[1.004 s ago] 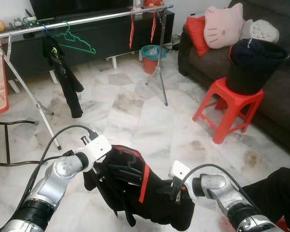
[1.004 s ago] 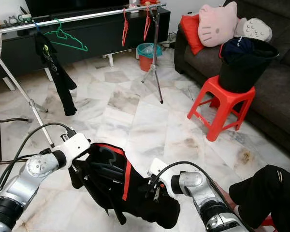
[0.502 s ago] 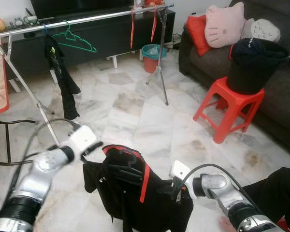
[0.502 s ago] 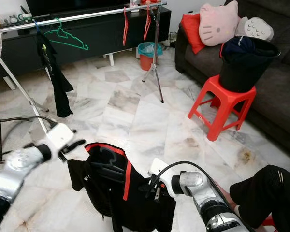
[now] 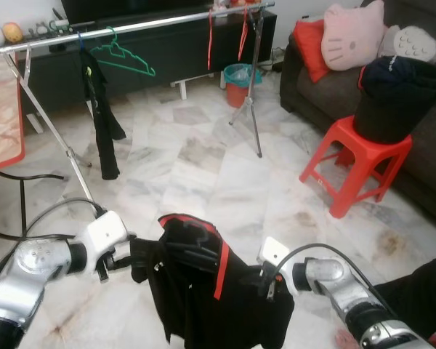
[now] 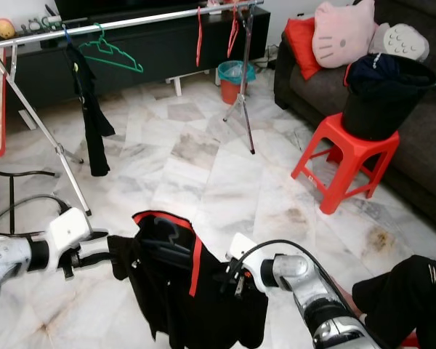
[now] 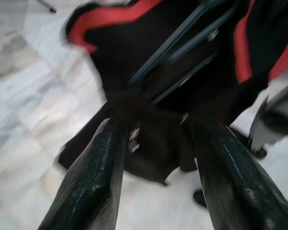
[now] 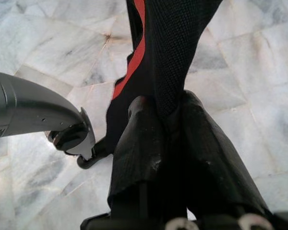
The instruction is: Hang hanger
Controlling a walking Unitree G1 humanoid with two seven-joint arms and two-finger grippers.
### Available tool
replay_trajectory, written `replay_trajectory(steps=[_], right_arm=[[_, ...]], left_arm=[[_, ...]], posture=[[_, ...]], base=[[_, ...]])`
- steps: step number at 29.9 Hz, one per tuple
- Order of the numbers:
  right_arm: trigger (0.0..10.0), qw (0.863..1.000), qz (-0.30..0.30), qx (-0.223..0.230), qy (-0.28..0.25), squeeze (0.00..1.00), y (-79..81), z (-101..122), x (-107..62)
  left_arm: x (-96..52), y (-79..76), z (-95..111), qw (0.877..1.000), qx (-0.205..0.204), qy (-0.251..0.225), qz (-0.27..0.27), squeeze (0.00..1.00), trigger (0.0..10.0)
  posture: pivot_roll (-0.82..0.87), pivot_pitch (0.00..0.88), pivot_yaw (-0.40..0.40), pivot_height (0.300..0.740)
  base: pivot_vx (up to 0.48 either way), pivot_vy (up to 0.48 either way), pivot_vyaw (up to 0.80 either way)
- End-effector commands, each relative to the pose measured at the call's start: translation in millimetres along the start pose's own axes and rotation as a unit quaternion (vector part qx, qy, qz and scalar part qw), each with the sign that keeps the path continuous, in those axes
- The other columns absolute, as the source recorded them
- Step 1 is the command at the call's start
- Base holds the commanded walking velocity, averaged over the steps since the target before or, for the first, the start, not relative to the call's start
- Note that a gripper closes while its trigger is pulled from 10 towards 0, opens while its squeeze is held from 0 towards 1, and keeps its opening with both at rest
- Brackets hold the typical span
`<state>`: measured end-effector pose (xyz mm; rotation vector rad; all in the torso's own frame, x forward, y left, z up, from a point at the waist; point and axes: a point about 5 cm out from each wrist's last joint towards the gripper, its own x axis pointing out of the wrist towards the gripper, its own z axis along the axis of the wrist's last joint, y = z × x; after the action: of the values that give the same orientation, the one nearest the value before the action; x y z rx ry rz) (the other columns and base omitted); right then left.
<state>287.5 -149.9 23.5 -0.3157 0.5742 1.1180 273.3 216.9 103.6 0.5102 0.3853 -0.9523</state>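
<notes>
A black garment (image 5: 218, 291) with red trim (image 5: 221, 263) hangs low over the floor, with a black hanger (image 5: 192, 251) inside its neck. My right gripper (image 5: 265, 280) is shut on the garment's right shoulder, and in the right wrist view black cloth (image 8: 168, 57) runs up from between its fingers (image 8: 144, 143). My left gripper (image 5: 125, 251) is open at the garment's left sleeve (image 5: 139, 258). In the left wrist view its fingers (image 7: 98, 167) stand apart with the sleeve (image 7: 153, 143) just ahead. A silver clothes rail (image 5: 152, 22) crosses the back.
On the rail hang a green hanger (image 5: 127, 58), a black garment (image 5: 102, 116) and red hangers (image 5: 211, 33). A red stool (image 5: 356, 156) bearing a black bucket (image 5: 396, 98) stands at the right before a dark sofa (image 5: 312, 80). A red bin with a teal liner (image 5: 238, 76) is behind.
My left gripper left the garment's neck and moved out to the left sleeve. The garment now hangs longer from the right gripper. The camera shifted slightly.
</notes>
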Motion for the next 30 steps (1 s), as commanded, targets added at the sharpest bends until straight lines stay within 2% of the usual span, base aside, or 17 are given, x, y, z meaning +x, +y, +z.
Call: replay_trajectory(steps=[1,5,12,17,21,24,30], right_arm=[[10.0,0.999,-0.019,-0.029,-0.024,0.0,-7.0,14.9,-1.6],[10.0,0.997,-0.056,-0.047,-0.029,0.0,-12.4,18.3,-3.3],[10.0,0.996,-0.06,-0.058,-0.03,0.0,-12.2,21.2,-0.8],[10.0,0.996,-0.05,-0.061,-0.03,0.0,-9.8,21.5,2.0],[10.0,0.996,-0.046,-0.063,-0.033,0.0,-9.1,22.2,2.6],[10.0,0.997,-0.024,-0.064,-0.035,0.0,-5.5,22.5,4.2],[10.0,0.997,-0.016,-0.066,-0.039,0.0,-4.0,22.8,3.9]], left_arm=[[5.4,0.5,7.3,1.0,0.015,-0.011,0.003,0.0,10.0],[13.6,-5.8,21.0,0.999,0.011,-0.042,-0.016,0.0,10.0],[25.0,-6.7,38.1,0.997,0.028,-0.075,-0.017,0.0,10.0],[32.4,-2.7,52.3,0.993,0.037,-0.108,0.003,0.0,10.0],[34.3,-5.6,56.4,0.993,0.048,-0.112,-0.009,0.0,10.0],[40.2,-4.3,57.4,0.992,0.067,-0.108,0.002,0.0,10.0],[43.8,-9.2,56.1,0.992,0.072,-0.102,-0.014,0.0,10.0]], posture=[[-0.05,0.031,0.001,0.74],[-0.05,0.029,0.002,0.74],[-0.05,0.025,0.004,0.74],[-0.05,0.023,0.003,0.74],[-0.05,0.023,0.003,0.74],[-0.05,0.024,0.003,0.74],[-0.05,0.025,0.004,0.74]], base=[[0.0,0.0,0.0],[0.0,0.0,0.0],[0.0,0.0,0.0],[0.0,0.0,0.0],[0.0,0.0,0.0],[0.0,0.0,0.0],[0.0,0.0,0.0]])
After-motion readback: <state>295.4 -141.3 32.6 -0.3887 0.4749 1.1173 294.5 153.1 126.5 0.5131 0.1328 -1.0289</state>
